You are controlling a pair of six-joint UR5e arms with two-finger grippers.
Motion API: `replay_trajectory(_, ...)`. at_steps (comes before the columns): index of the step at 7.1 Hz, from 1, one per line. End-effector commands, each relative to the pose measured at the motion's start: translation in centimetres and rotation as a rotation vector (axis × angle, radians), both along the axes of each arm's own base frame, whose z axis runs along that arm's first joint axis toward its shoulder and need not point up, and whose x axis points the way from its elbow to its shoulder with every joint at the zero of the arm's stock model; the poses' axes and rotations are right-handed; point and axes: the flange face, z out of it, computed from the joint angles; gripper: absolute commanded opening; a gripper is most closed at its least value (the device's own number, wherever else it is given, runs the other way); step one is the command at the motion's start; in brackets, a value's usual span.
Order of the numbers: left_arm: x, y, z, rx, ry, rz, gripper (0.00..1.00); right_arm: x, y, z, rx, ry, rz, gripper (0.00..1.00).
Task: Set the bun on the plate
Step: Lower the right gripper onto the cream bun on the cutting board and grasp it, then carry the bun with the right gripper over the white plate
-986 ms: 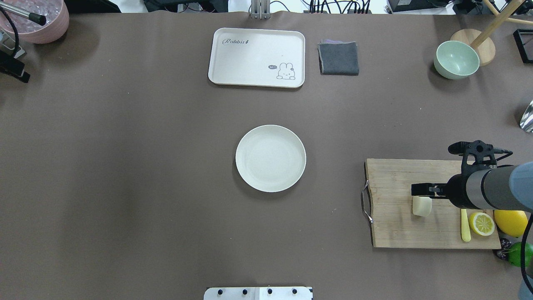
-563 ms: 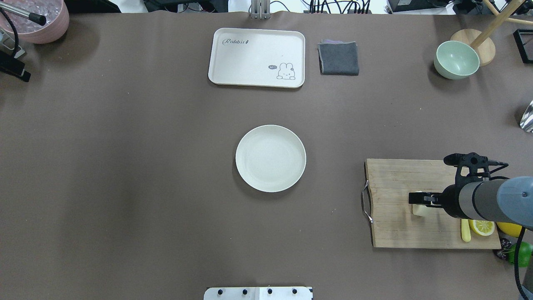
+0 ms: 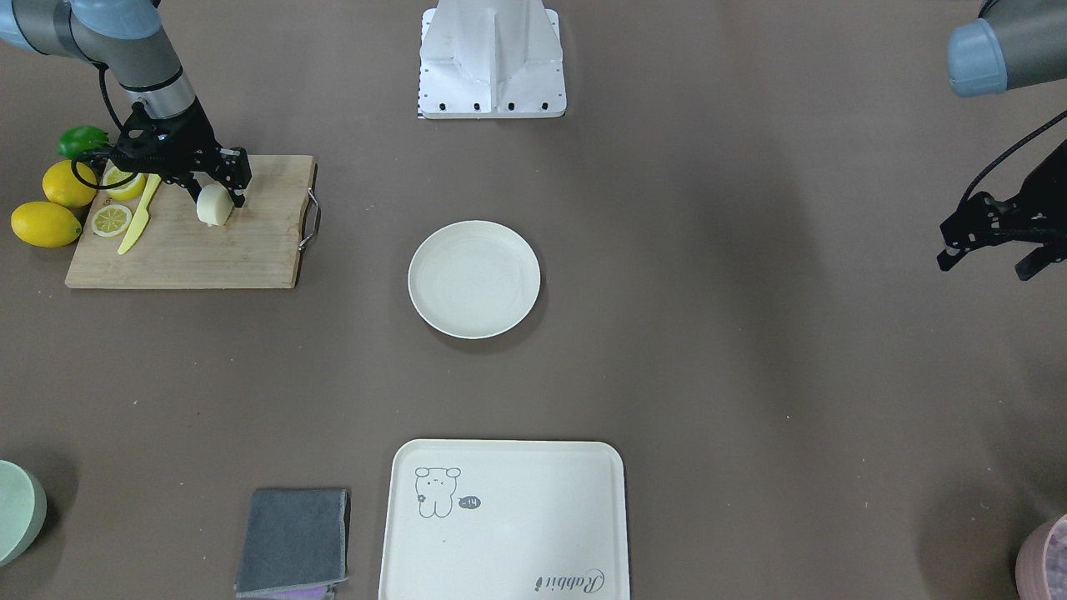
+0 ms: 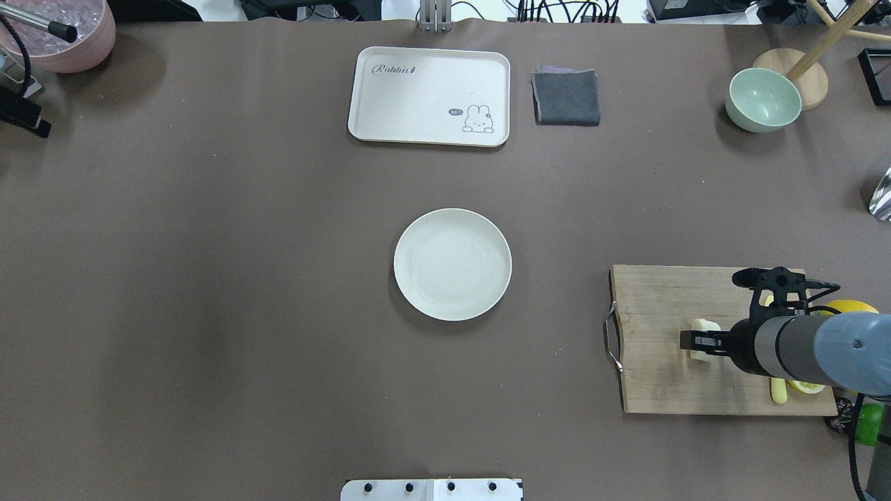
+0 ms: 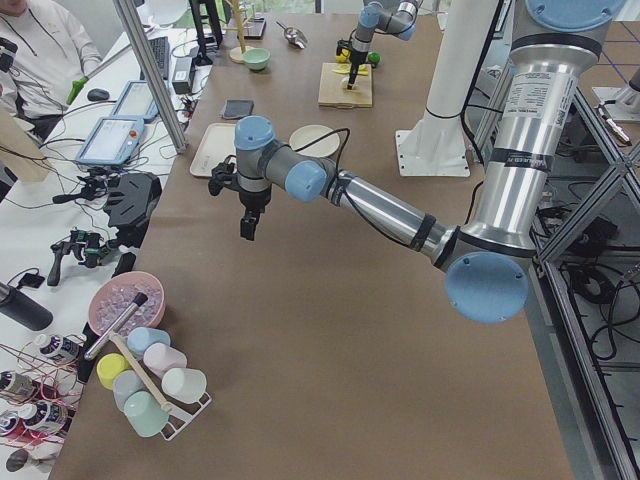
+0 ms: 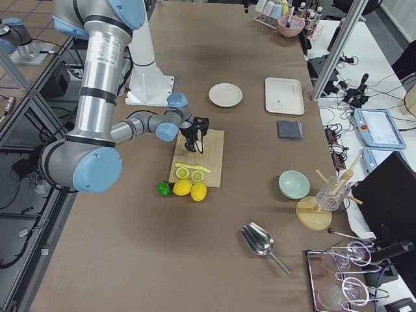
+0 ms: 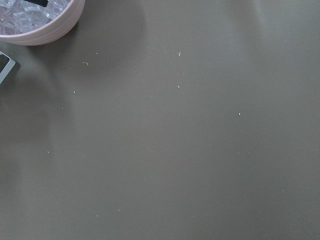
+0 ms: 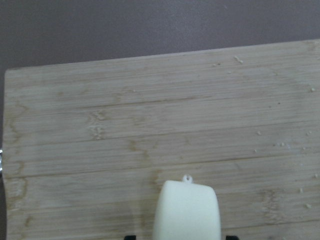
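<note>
The bun (image 8: 187,210), a pale cream lump, lies on the wooden cutting board (image 8: 150,115) at the table's right. My right gripper (image 3: 218,193) is down over the bun (image 3: 214,207) with a finger on either side of it. The wrist view shows both black tips beside it, with a small gap on the left, so the gripper is open. From overhead the gripper (image 4: 696,341) covers the middle of the bun (image 4: 703,325). The off-white round plate (image 4: 452,264) stands empty at the table's centre. My left gripper (image 3: 984,265) hovers open, far off at the left side.
A yellow knife (image 3: 133,223), lemon slices (image 3: 111,220), whole lemons (image 3: 46,223) and a lime (image 3: 82,140) crowd the board's outer end. A cream tray (image 4: 429,96), grey cloth (image 4: 566,97), green bowl (image 4: 763,99) and pink bowl (image 4: 62,35) line the far side.
My right gripper has shifted toward the robot's side of the board and come down over the bun. The bun has stayed in place. The left arm has barely moved.
</note>
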Motion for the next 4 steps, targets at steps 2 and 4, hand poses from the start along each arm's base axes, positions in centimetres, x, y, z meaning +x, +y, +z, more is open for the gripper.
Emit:
replay_trajectory(2, 0.0, 0.0, -0.1, 0.001, 0.000, 0.000, 0.99, -0.1, 0.2, -0.2, 0.004, -0.004, -0.002, 0.20)
replay_trajectory(4, 0.0, -0.1, 0.1, -0.002, 0.000, 0.000, 0.99, -1.1, -0.7, -3.1, 0.020, -0.062, -0.002, 0.20)
